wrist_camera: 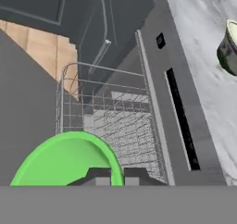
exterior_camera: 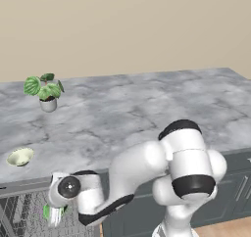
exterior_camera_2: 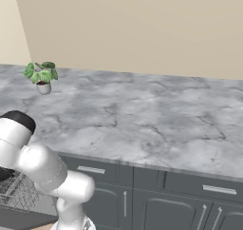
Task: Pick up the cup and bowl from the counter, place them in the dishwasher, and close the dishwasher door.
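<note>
The claw (wrist_camera: 111, 174) grips the cup (wrist_camera: 65, 160) by its rim, one finger inside and one outside, jaws nearly together on the thin wall; in the left base view the cup (exterior_camera: 53, 212) hangs low, just over the rack (exterior_camera: 29, 214), below the bench (exterior_camera: 132, 113) edge. The step in hand looks like setting the cup into the dishwasher; to do it well, lower it straight until its base rests on the mesh of the rack (wrist_camera: 120, 121), keeping it level so it does not catch a wire, then part the jaws and lift clear without dragging the rim. The bowl (exterior_camera: 20, 157) sits on the bench above the rack, near the edge, not yet taken; the door looks open.
</note>
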You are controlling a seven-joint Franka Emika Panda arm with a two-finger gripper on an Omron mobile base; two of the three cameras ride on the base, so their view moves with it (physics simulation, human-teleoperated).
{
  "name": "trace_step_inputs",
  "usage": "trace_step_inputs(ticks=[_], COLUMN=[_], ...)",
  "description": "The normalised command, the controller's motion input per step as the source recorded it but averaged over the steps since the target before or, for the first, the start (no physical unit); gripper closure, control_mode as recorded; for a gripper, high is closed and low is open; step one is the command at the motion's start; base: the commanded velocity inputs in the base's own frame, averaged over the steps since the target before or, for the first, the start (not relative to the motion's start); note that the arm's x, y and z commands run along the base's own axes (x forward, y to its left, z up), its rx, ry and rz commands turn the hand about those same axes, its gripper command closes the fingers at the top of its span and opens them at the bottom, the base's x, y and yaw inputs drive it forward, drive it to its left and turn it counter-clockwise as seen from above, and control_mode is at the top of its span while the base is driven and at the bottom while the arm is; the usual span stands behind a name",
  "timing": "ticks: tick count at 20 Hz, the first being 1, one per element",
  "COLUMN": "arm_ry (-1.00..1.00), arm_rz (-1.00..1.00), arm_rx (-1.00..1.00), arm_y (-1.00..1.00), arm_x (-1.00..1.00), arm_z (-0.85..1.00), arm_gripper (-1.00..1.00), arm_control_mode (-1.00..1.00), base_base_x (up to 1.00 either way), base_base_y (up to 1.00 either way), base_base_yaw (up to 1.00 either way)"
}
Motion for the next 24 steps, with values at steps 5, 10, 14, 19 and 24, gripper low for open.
trace_step_inputs(ticks=[5,10,14,19,24], arm_ry=[-0.01,-0.14,-0.23,-0.17,-0.08], arm_rz=[0.14,0.11,0.05,0.02,0.0], arm_rx=[-0.36,-0.43,-0.44,-0.35,-0.09], arm_y=[0.4,0.23,0.03,0.0,-0.07], arm_x=[-0.38,-0.45,-0.33,-0.04,0.1], arm_z=[-0.06,-0.2,-0.17,-0.31,-0.39], arm_gripper=[1.0,1.0,1.0,1.0,1.0], arm_control_mode=[-1.0,-1.0,-1.0,-1.0,-1.0], base_base_x=[0.0,0.0,0.0,0.0,0.0], base_base_y=[0.0,0.0,0.0,0.0,0.0], base_base_yaw=[0.0,0.0,0.0,0.0,0.0])
